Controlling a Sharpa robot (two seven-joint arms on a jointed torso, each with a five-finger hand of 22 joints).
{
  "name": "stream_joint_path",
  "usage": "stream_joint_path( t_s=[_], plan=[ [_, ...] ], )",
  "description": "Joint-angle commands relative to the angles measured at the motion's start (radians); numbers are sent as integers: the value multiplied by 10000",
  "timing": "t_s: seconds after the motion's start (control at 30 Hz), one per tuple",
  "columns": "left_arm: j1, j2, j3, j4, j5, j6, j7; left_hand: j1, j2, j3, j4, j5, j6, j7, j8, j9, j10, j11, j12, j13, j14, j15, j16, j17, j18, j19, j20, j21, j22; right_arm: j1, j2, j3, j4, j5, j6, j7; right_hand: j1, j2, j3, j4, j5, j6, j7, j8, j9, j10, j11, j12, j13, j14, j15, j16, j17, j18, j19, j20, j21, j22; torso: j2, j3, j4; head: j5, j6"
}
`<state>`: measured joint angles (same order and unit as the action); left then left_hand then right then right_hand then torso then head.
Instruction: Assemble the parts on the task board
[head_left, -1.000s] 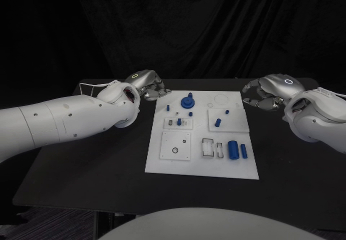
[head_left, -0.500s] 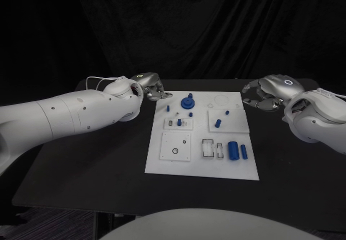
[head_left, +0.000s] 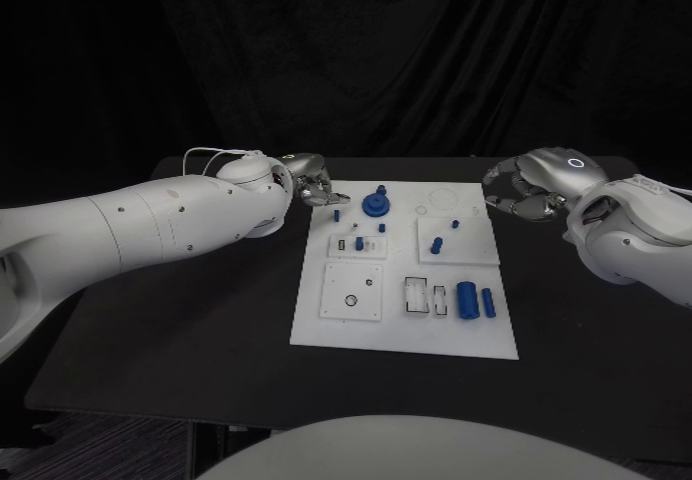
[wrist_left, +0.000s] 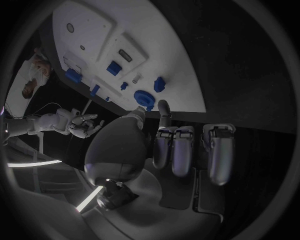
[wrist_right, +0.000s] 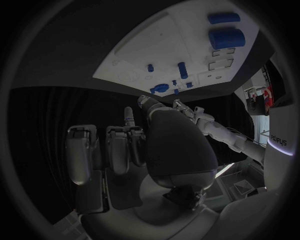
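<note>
White task board (head_left: 405, 335) is lying mid-table, blue parts (head_left: 467, 298) unmoved on it. We are swinging our left hand (head_left: 315, 184) inward to its far corner, fingers loosely curled, empty; right hand (head_left: 531, 187) is hovering beside the board, likewise empty. We are judging assembly barely begun.

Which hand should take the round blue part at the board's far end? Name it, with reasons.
Left, probably. The left hand hovers at the task board's far left corner, close to the round blue part. The right hand sits off the right edge, farther away.
</note>
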<state>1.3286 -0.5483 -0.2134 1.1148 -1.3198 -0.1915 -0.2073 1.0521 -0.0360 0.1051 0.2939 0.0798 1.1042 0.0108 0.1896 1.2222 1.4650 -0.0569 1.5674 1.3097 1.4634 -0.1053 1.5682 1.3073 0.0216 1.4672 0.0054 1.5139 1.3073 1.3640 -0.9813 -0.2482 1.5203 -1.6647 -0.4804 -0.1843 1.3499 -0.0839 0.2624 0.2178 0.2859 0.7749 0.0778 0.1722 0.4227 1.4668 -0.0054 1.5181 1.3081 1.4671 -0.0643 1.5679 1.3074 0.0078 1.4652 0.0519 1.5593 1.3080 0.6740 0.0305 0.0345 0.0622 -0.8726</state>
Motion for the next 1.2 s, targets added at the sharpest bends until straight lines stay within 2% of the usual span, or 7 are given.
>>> stream_joint_path(
  t_s=[0.03,0.23,0.53,0.9,1.2],
  plan=[
    [-27,60,8,-62,183,581,-7,-29,31,-46,-24,142,59,-6,-92,-45,1058,-1,34,2611,1074,21,26,2635,-83,820,43,29,2460,-7,-1,8,-2,-21,-143,-8,-5,74,66,8,-8,68,8,-68,-10,483,-80,18,2020,1037,-64,29,2634,-39,968,-84,-13,2578,-8,16,23,-32,0],
    [-93,146,8,-140,189,546,-202,62,48,-47,-39,259,103,-14,-122,-90,1058,-7,34,2611,1074,18,26,2635,-81,817,41,22,2457,-7,-11,8,4,-21,-109,-10,-5,74,66,8,-8,68,8,-68,-10,483,-80,18,2020,1037,-64,29,2634,-39,968,-84,-13,2578,-14,21,26,-40,0],
    [-160,226,9,-172,191,432,-338,186,67,-38,-53,393,161,-27,-123,-104,1058,-18,34,2611,1074,12,26,2635,-77,810,36,6,2452,-6,-15,8,18,-21,-68,-12,-6,80,84,-2,-10,81,9,-79,-20,472,-81,4,2003,1037,-66,29,2634,-37,964,-87,-20,2575,5,9,15,-13,0],
    [-188,327,9,-322,192,464,-380,464,100,-17,-57,823,113,-17,-191,-118,1058,-15,34,2611,1074,7,26,2635,-69,797,30,-25,2441,-4,-23,8,37,-21,-34,-22,-6,80,84,-2,-10,81,9,-79,-20,472,-81,4,2003,1037,-66,29,2634,-37,964,-87,-20,2575,-7,28,37,-45,0],
    [-242,466,9,-508,192,501,-337,624,137,16,-58,1099,23,5,-264,-136,1058,4,34,2611,1074,21,26,2635,-57,775,39,-77,2425,-3,-37,8,52,-21,-4,-42,-19,77,90,-3,-12,86,9,-91,-29,468,-80,-2,1994,1037,-66,29,2634,-38,966,-89,-17,2576,-14,27,12,-34,0]
  ],
)
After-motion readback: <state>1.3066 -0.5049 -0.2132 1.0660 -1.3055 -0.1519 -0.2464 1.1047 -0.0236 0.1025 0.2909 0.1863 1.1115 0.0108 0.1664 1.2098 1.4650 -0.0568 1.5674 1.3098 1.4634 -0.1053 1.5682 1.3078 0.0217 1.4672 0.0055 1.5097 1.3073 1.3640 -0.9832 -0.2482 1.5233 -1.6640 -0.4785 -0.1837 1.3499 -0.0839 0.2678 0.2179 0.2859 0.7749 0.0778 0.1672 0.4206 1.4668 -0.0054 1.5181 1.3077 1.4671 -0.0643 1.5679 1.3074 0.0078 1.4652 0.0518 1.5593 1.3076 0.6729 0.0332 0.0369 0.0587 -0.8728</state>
